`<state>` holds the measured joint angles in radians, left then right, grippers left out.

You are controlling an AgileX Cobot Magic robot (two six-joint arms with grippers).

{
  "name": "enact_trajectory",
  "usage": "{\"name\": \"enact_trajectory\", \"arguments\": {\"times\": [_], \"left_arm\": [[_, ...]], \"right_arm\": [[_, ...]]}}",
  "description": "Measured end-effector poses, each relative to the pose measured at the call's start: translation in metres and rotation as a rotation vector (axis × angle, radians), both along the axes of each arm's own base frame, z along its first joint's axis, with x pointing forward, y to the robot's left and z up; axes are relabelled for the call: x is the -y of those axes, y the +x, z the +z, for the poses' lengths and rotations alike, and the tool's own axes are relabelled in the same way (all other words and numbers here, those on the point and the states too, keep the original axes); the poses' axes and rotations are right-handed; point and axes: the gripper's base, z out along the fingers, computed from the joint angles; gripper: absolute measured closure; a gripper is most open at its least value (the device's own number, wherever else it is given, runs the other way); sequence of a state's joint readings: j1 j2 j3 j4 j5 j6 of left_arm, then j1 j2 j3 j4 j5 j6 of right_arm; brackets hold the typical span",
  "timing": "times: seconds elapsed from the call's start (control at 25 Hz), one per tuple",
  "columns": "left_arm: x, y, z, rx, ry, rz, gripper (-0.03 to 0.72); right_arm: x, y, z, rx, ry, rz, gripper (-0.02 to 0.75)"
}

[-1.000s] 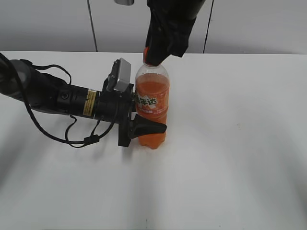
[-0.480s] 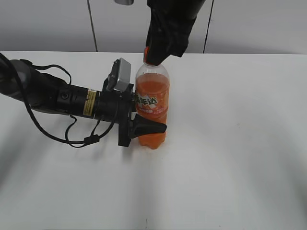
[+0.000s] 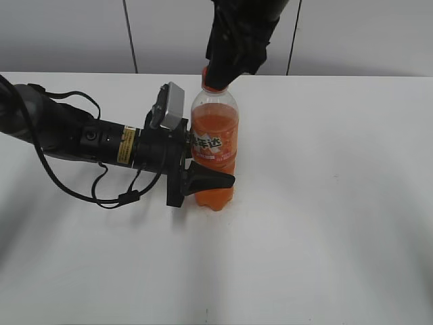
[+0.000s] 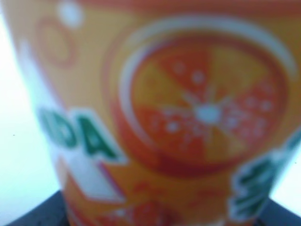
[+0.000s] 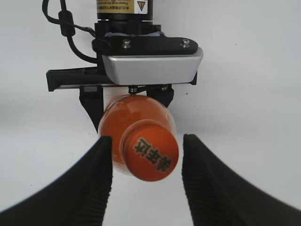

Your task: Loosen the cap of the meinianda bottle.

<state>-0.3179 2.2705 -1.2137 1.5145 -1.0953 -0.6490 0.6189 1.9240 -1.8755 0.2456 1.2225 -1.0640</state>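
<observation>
Meinianda bottle stands upright at frame centre on the table, left gripper clamped round its lower body. Right gripper straddles the cap from above, fingers spread with visible gaps on both sides. Risk: an off-centre closing could tilt the bottle or slip on the cap.

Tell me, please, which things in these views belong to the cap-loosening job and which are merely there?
Part of the job:
- meinianda bottle, upright
- cap
- left gripper, clamped on the bottle's body
- right gripper, its fingers either side of the cap, gaps showing

Merely there:
- white table
- nothing else is lying about
</observation>
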Motion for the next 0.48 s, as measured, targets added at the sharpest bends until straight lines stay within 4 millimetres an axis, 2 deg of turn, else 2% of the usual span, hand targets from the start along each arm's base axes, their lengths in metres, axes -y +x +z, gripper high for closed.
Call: {"name": "enact_trajectory", "arguments": {"times": [0.2, 0.36, 0.48], "left_arm": [[0.0, 0.0, 0.0, 0.0, 0.0, 0.0, 0.287], [0.0, 0.0, 0.0, 0.0, 0.0, 0.0, 0.288], [0.0, 0.0, 0.0, 0.0, 0.0, 0.0, 0.287]], "right_arm": [[0.0, -0.002, 0.004, -0.026, 0.024, -0.06, 0.36], [0.005, -0.011, 0.023, -0.063, 0.097, -0.172, 0.361], [0.008, -0.017, 0.035, -0.125, 0.157, -0.322, 0.361]]}}
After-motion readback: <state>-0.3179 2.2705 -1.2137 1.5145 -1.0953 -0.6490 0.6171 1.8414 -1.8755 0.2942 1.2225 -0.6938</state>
